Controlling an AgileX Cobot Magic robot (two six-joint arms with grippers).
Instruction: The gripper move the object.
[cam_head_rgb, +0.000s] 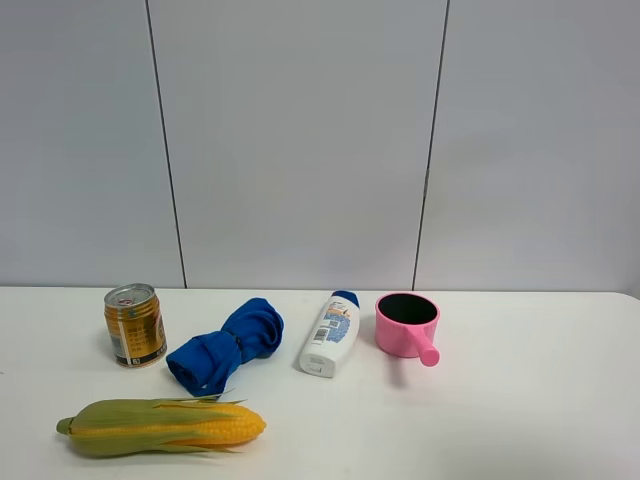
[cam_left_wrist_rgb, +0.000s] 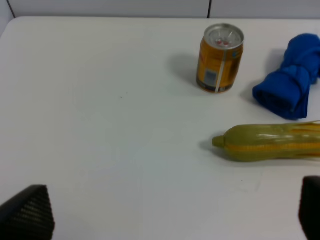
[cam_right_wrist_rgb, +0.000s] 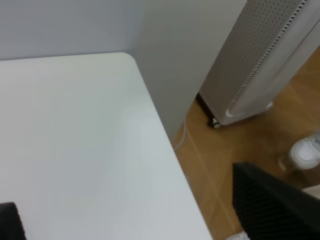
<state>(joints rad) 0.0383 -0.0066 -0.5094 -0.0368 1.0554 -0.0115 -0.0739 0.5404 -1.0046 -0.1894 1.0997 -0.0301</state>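
corn (cam_head_rgb: 160, 427) lying flat, untouched | left fingers (cam_left_wrist_rgb: 27, 212) spread, empty | right fingers (cam_right_wrist_rgb: 270, 205) seemingly apart, partly cropped

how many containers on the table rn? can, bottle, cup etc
3. A gold can stands at the left behind the corn. A white bottle lies near the middle, right of the blue cloth. A pink cup stands just right of the bottle. None seem hidden.
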